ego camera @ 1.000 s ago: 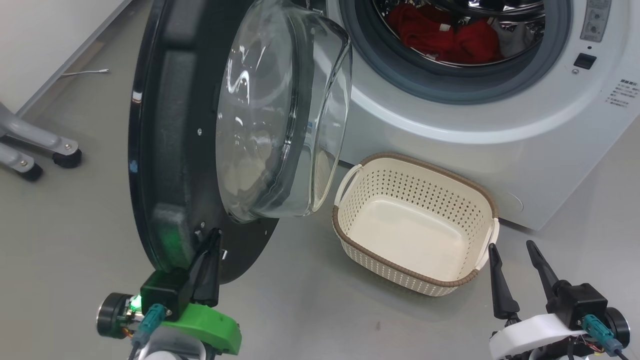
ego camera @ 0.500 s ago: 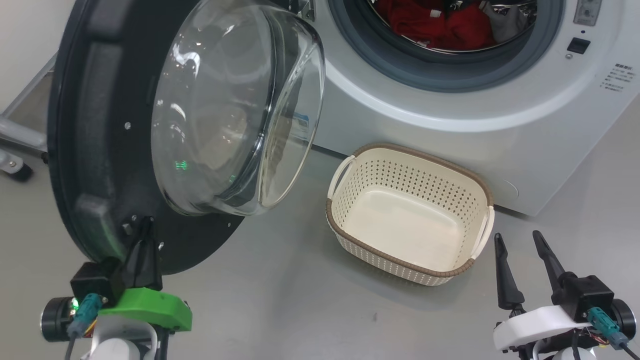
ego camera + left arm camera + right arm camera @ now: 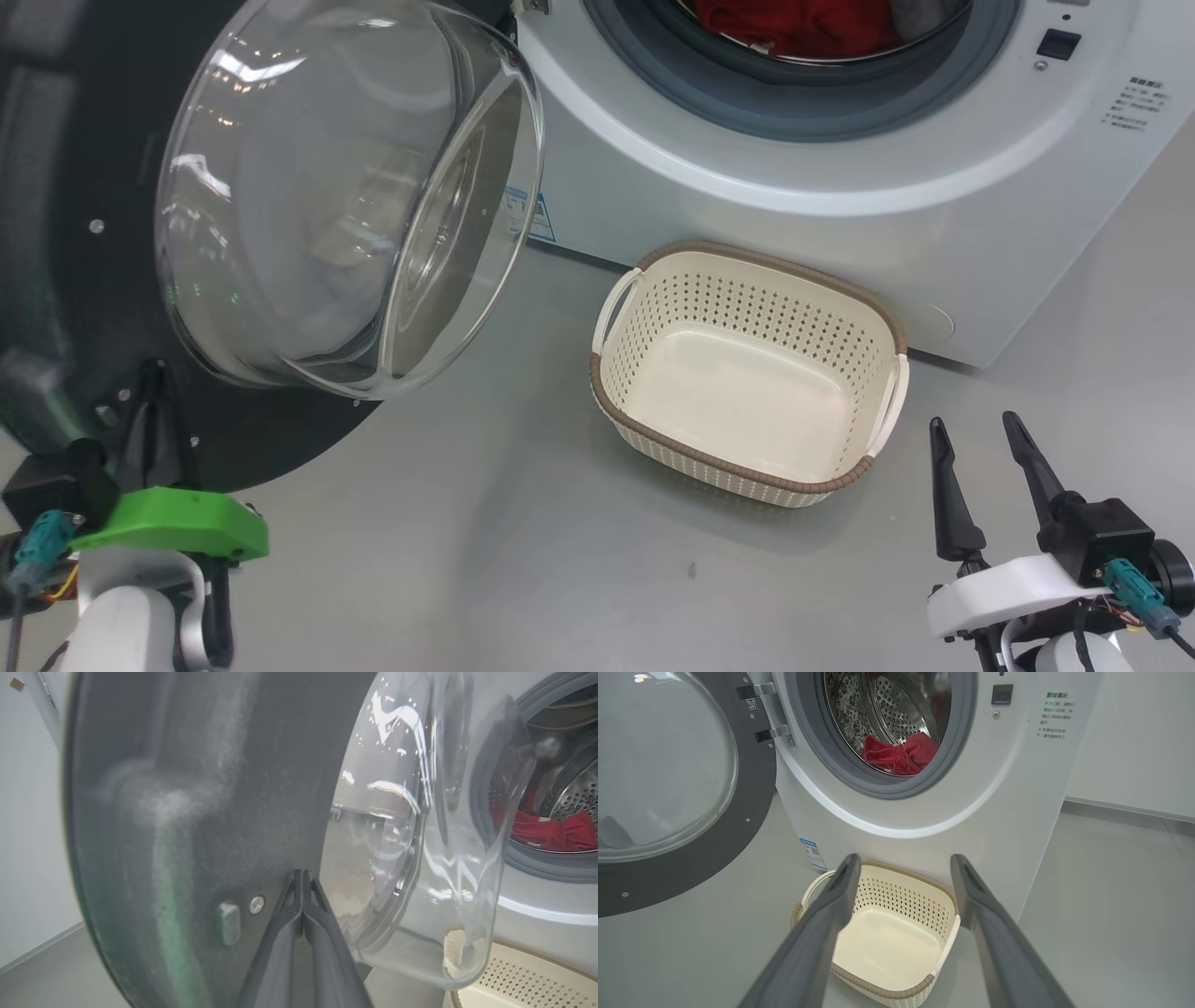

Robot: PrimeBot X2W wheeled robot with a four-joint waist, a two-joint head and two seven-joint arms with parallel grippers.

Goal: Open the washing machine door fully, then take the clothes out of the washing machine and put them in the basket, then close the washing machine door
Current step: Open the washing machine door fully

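In the head view we count one washing machine [image 3: 747, 187], one washing machine door [image 3: 280, 233], one basket [image 3: 747, 266] and two tools. The door stands swung out at the machine's left. The clothes [image 3: 794, 23] lie inside the machine as one red bundle at the top edge; we cannot tell how many garments there are. The basket sits on the grey floor [image 3: 485, 560], just in front of the machine. Our left tool [image 3: 154, 373] is clenched at the door's lower black rim. Our right tool [image 3: 974, 422] is released, its two fingers apart, over the floor near the basket but clear of it.

In the left wrist view, the two fingers press together with nothing between them. Their tips rest against the door's dark inner face, beside one screw [image 3: 256, 905].

In the right wrist view, the spread fingers frame the basket. The red bundle rests low in the steel drum [image 3: 896, 714]. We count two hinges [image 3: 773, 734], one blue label [image 3: 813, 851] and one text sticker [image 3: 1057, 714]. A white wall [image 3: 1134, 742] meets the floor at the right.
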